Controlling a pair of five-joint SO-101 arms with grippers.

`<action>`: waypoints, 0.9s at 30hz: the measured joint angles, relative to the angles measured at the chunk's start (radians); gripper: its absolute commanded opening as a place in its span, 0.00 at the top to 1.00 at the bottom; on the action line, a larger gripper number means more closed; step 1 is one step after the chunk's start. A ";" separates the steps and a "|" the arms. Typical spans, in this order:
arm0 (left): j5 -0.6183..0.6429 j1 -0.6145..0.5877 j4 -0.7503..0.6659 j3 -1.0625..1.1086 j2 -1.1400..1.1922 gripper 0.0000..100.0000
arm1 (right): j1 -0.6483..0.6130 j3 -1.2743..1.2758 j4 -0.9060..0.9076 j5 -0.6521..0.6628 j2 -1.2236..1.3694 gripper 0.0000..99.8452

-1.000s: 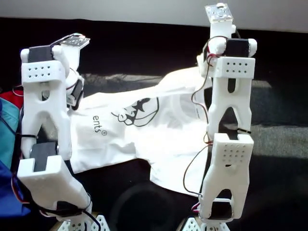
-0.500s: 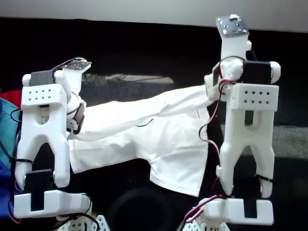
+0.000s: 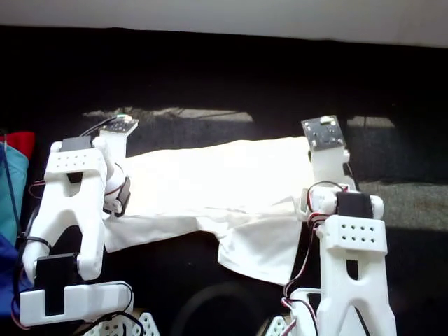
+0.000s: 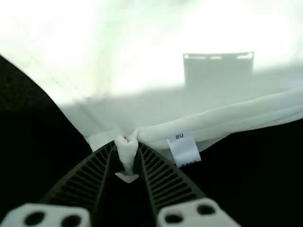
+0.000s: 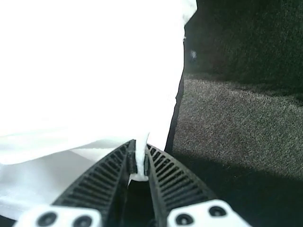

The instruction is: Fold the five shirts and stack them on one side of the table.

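Pinching a bunched fold of the white shirt point(image 4: 142, 28), the left fingers point(image 4: 97, 170) are clamped tight on the cloth. The left wrist view makes this plain and also shows a small sewn label point(image 4: 182, 150) hanging just beside them. The right wrist view shows the right fingers point(image 5: 106, 172) closed on a thin edge of the same shirt, with grey surface point(image 5: 236, 127) beyond the shirt's border. The high view adds the whole outline. The shirt lies across the middle of the surface as a long, plain white band drawn between the two arms, creased along its length. One flap reaches toward the near edge. Coloured cloth point(image 3: 10, 189) in red, teal and blue lies at the left edge, near the left arm. Black surface runs broad from the shirt to the far edge, and a narrower strip separates the shirt from the right edge.
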 measured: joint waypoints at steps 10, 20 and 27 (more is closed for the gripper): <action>0.000 0.000 -0.064 0.078 0.000 0.98 | 0.034 0.175 -0.029 0.089 -0.005 0.99; 0.000 -0.003 -0.064 0.078 0.000 0.82 | 0.037 0.233 -0.029 0.132 -0.020 0.80; 0.000 -0.068 -0.014 0.008 0.000 0.82 | 0.037 0.150 0.055 0.132 -0.021 0.79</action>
